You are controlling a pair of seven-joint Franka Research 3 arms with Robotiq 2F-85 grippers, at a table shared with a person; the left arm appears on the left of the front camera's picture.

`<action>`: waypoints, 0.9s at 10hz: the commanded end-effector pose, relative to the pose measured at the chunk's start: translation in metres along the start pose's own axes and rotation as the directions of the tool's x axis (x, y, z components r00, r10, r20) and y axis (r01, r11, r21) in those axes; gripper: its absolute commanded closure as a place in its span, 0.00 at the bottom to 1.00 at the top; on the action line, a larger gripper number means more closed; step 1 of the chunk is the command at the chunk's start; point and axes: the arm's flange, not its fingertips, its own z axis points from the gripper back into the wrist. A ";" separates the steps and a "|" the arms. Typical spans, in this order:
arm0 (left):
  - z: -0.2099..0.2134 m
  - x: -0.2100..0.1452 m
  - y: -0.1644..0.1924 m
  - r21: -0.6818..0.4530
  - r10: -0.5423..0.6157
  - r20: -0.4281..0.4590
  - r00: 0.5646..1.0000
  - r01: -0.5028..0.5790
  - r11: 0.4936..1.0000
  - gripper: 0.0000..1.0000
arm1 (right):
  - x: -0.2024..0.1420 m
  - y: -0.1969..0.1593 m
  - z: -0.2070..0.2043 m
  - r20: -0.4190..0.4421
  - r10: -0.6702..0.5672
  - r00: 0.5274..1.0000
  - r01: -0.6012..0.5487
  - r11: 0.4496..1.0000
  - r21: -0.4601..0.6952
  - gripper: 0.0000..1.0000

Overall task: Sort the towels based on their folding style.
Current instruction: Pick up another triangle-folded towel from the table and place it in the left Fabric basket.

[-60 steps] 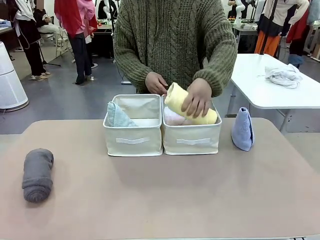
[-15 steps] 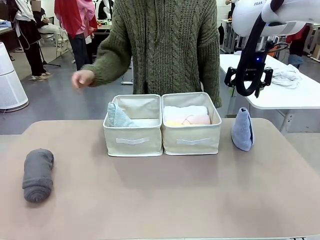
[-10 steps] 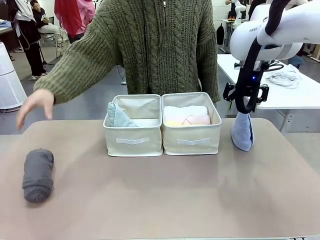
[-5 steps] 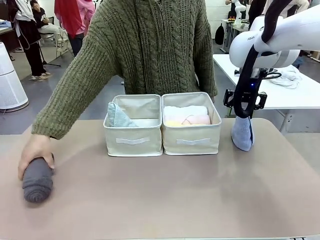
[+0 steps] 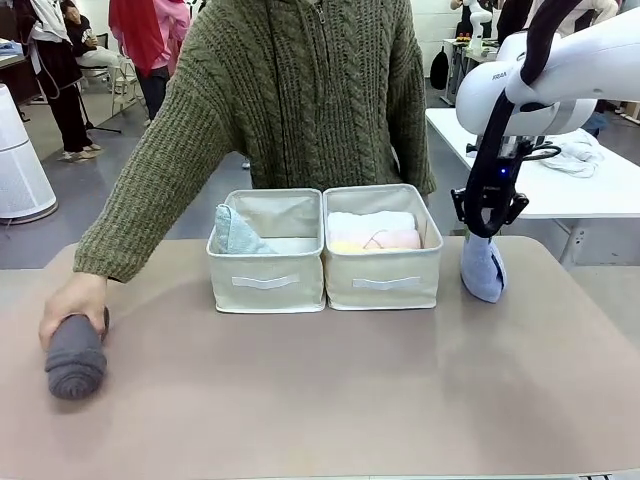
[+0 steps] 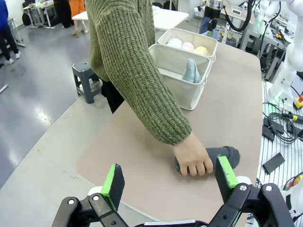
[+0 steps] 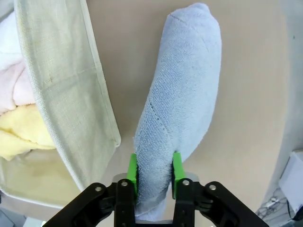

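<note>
Two cloth boxes sit side by side in the middle of the table (image 5: 320, 400), and their walls touch. The left box (image 5: 265, 272) holds one pale greyish-blue towel (image 5: 235, 233) folded to a point. It leans in the corner of the box. The right box (image 5: 383, 272) holds three rolled towels lying close together: a white roll (image 5: 370, 221), a pink roll (image 5: 397, 240) and a yellow roll (image 5: 343, 246). My right gripper (image 5: 487, 222) comes down from above, just beside the right box, on the side away from the left box. It is pinching the blue towel (image 5: 483, 270) at its pointed top. In my right wrist view the two green pads (image 7: 133, 171) press into the soft blue cloth from both sides, and the wide end of the towel points away from me, toward the table. The blue towel stands tip up, close to the box wall but not touching it. My left gripper (image 6: 169, 176) hangs in the air over my end of the table with its fingers spread far apart, and nothing is between them. Far out on my left side of the table lies the dark grey roll (image 5: 75, 362). The person's hand (image 5: 70, 305) rests on top of it, with the fingers curled over one end. The arm in a green knitted sleeve (image 6: 137, 80) reaches across to it.
</note>
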 end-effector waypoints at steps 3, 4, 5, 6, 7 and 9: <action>0.001 -0.001 -0.001 0.002 -0.006 0.002 1.000 0.006 1.000 0.00 | -0.007 -0.001 0.006 0.004 0.005 1.000 -0.005 0.999 -0.049 1.00; 0.001 -0.001 -0.001 0.002 -0.006 0.002 1.000 0.006 1.000 0.00 | -0.009 -0.001 0.010 0.010 0.005 1.000 -0.005 0.998 -0.061 1.00; 0.001 -0.001 -0.001 0.002 -0.006 0.002 1.000 0.006 1.000 0.00 | -0.011 -0.002 0.016 0.017 0.002 1.000 -0.001 0.997 -0.080 1.00; 0.001 -0.001 -0.001 0.002 -0.006 0.002 1.000 0.006 1.000 0.00 | -0.017 -0.004 0.027 0.026 -0.012 1.000 0.016 0.988 -0.155 1.00; 0.001 -0.001 -0.001 0.002 -0.006 0.002 1.000 0.006 1.000 0.00 | -0.034 -0.005 0.058 0.024 0.016 1.000 -0.011 0.985 -0.175 0.99; 0.001 -0.001 -0.001 0.002 -0.006 0.002 1.000 0.006 1.000 0.00 | -0.080 -0.007 0.137 -0.014 0.106 0.994 -0.106 0.984 -0.141 0.92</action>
